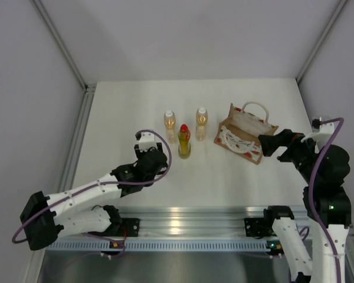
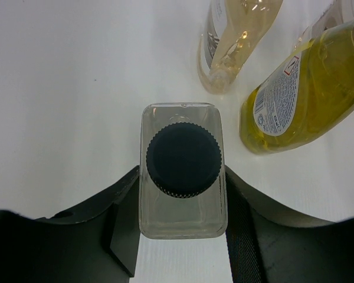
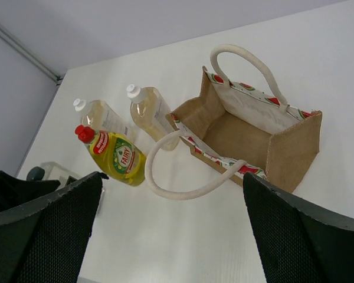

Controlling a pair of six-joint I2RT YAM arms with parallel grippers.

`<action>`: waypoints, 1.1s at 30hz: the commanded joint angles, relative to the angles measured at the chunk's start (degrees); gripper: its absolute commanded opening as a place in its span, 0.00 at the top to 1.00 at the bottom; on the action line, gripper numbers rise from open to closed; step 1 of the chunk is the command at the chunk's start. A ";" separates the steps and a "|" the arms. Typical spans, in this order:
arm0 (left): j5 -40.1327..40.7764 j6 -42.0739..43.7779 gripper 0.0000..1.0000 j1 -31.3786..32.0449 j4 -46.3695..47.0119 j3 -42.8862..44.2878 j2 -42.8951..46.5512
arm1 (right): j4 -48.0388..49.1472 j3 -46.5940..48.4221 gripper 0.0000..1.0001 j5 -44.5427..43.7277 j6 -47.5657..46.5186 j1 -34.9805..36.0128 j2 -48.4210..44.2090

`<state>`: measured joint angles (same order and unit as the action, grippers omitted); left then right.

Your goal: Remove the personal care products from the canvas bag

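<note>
My left claw (image 2: 182,177) is closed on the clear squarish bottle (image 2: 183,206). Its two fingers press the two sides of it, under the dark cap (image 2: 183,159), and the bottle is upright over the white table (image 2: 65,88). Just to the far right of it stand the yellow bottle with red cap (image 1: 184,143) and, farther, two amber bottles with white caps (image 1: 169,125) (image 1: 201,122). All three are on the table, out of the bag. The canvas bag (image 3: 289,154) stands upright at the right of them with the mouth open and one rope handle (image 3: 183,190) hanging toward the bottles. My right claw (image 3: 171,180) is wide open before the bag and holds nothing.
</note>
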<state>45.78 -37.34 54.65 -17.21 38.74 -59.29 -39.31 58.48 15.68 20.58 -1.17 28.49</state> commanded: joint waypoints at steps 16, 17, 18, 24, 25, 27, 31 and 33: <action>3.27 -0.80 0.63 0.63 10.36 5.20 -8.74 | -0.68 -1.17 0.01 -3.64 -0.36 0.73 -0.10; 3.09 -0.28 0.56 0.63 10.27 5.29 -8.74 | -0.59 -1.26 0.01 -3.99 -0.36 0.73 -0.10; 2.91 0.07 0.38 0.54 10.18 5.29 -8.39 | -0.68 -1.35 0.01 -4.60 -0.45 0.73 -0.01; 1.51 1.66 0.02 0.54 6.94 6.86 -5.40 | -0.59 -1.61 0.00 -8.63 -1.15 2.30 0.51; 1.33 1.75 0.02 0.54 5.71 7.57 -4.62 | -0.59 -1.79 0.00 -9.87 -1.68 2.75 0.60; 1.33 1.31 0.02 0.28 -0.34 10.98 -4.35 | -0.51 -2.23 0.01 -14.42 -2.73 4.06 0.78; 0.80 -0.97 0.02 -2.09 -12.39 16.80 -3.12 | -0.68 -2.05 0.01 -24.98 -7.46 10.21 2.09; 0.11 -1.59 0.02 -4.19 -15.99 17.42 0.21 | -0.68 -2.05 0.01 -30.58 -8.88 14.60 2.71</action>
<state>46.13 -37.19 52.84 -23.59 53.32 -63.46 -39.94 56.25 -4.49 15.75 8.78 30.02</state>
